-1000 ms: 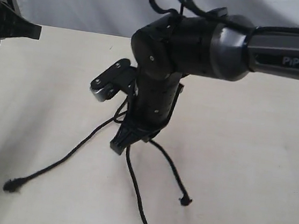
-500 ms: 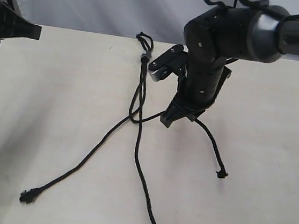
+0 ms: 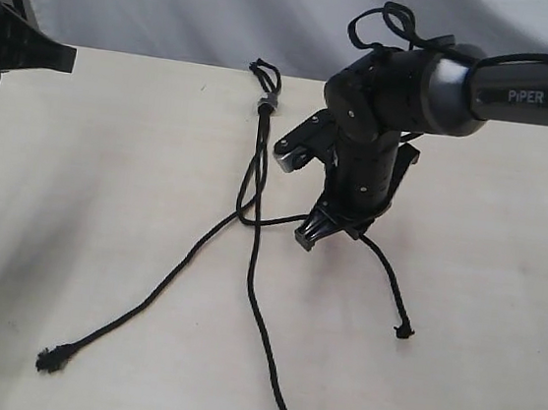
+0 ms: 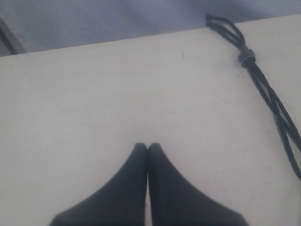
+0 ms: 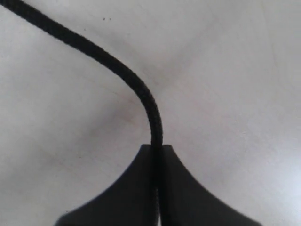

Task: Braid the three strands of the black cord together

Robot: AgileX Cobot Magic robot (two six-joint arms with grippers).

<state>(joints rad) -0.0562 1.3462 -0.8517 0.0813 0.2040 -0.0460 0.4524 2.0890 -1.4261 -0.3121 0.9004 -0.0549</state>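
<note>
Right hand [image 5: 157, 148] tight on one strand [image 5: 94, 48] of the black cord [image 3: 263, 106]

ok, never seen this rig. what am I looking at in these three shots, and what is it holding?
It is a robot with two arms, each ending in a pinching tool. One picture comes from a camera off the arms that takes in the whole table. The other two come from small cameras on each wrist, looking out past that arm's tool.

On the table lies a thin black cord: three strands joined at a knot with a small loop.

The right tool is shut on one strand, the one that ends on the right of the wide view. Its wrist camera shows that strand running in between the closed tips. The other two strands lie loose.

The left tool is shut and holds nothing.
</note>
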